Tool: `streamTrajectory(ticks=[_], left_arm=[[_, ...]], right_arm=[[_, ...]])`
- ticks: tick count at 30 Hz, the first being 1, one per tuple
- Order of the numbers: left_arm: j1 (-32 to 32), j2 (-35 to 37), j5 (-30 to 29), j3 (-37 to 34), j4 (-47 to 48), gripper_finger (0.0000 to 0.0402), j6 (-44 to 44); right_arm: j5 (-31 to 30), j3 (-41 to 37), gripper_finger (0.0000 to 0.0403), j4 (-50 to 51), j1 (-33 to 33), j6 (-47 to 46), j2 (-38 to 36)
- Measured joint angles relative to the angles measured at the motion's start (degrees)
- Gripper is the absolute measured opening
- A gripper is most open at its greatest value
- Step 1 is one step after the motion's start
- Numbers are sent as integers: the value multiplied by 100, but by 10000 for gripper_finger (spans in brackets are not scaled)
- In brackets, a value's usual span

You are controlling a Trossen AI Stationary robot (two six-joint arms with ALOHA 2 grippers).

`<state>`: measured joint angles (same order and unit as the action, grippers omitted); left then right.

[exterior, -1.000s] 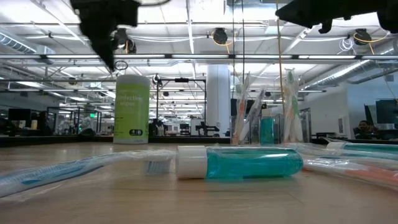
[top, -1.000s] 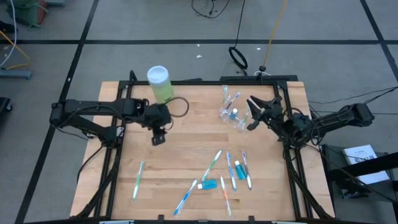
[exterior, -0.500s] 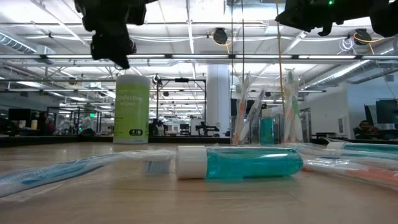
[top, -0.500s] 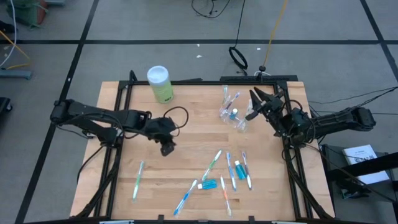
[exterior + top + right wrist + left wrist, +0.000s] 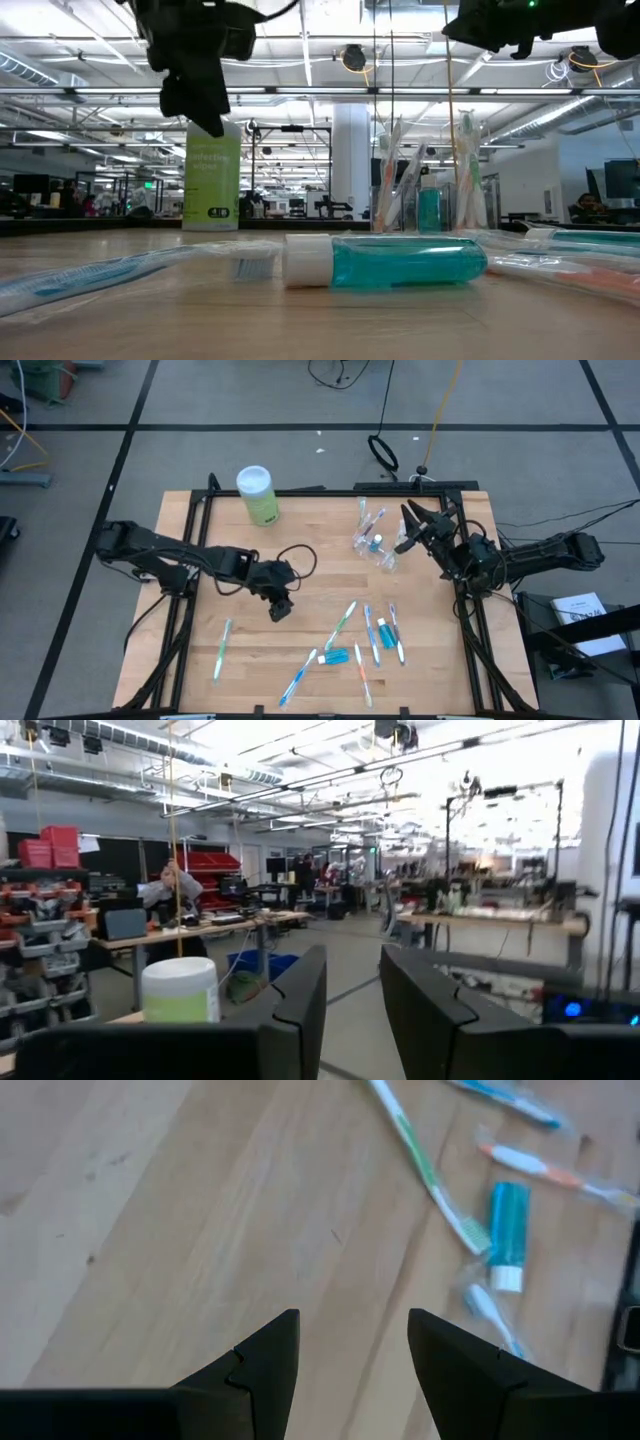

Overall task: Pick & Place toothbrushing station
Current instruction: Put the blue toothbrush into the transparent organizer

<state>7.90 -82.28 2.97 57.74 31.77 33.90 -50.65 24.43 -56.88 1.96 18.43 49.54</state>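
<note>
Left claw (image 5: 280, 609) hovered open and empty over mid-bench, reaching for the green toothbrush (image 5: 342, 623) at its 3 o'clock, long axis running 1-to-7 o'clock with bristle end apparently at 7; next it likely needed lowering astride it, while the right claw (image 5: 408, 532) waited open, empty by the cup (image 5: 385, 556).

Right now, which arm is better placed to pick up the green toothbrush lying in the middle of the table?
Probably the left. Its open tool hangs over bare wood just beside the green toothbrush, which its wrist view shows ahead. The right tool, also open, is raised by the clear cup, farther away.
</note>
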Motion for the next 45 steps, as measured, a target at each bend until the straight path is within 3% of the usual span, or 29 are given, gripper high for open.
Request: streamTrajectory(ticks=[4,9,16,25,34,45], left_arm=[[24,-296,216,0,-312,191,-187],[212,-558,456,0,-806,191,-211],[800,-984,12,0,-1382,191,-151],[1499,-2013,-154,21,-2592,191,1010],[1889,-2959,201,879,-2242,191,1229],[1740,-3078,327,1131,-847,191,1077]], right_arm=[[104,0,89,290,0,-584,66],[863,4,89,314,0,-970,377],[1838,4,89,310,2,-1789,1002],[2079,4,89,218,215,-2124,1342],[2076,4,89,178,549,-2094,1343],[2068,4,89,43,658,-2080,1344]])
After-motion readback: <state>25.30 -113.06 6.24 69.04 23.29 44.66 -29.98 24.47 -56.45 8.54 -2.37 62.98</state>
